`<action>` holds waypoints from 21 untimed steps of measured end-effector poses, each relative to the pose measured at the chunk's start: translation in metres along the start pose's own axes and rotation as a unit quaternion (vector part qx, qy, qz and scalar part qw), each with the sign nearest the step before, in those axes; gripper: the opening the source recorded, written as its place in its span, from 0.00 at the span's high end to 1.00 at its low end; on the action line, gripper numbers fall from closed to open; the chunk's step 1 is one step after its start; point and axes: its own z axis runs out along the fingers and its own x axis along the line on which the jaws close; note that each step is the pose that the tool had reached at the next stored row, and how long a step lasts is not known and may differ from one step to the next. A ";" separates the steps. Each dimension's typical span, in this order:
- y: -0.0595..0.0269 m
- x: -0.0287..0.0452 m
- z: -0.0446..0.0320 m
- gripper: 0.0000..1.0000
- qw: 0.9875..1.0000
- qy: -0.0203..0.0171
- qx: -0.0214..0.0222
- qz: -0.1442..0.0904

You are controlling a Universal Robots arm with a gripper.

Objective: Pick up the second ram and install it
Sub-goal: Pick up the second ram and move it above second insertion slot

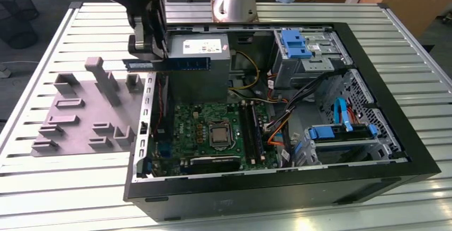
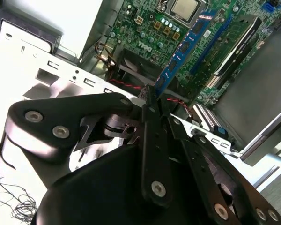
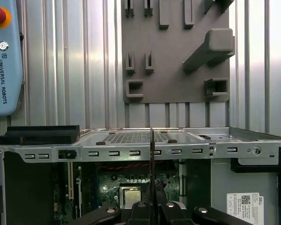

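Gripper (image 1: 152,59) pointing down over computer case (image 1: 282,186) wall, fingers (image 2: 154,140) clamped on second ram (image 1: 187,63), stick held level

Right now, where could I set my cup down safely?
The slatted table is bare between the grey fixture and its near edge, and on the exterior view's right of the computer case. Crowded: inside the case, and where the hand holds the memory stick.
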 end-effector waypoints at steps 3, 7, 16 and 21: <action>-0.0027 -0.0001 0.0001 0.86 1.000 0.000 0.000 0.000; -0.0056 -0.0002 0.0002 0.86 1.000 0.000 0.000 0.000; -0.0114 -0.0004 0.0004 0.86 1.000 0.000 0.000 0.000; -0.0157 -0.0005 0.0006 0.86 1.000 0.000 0.000 0.000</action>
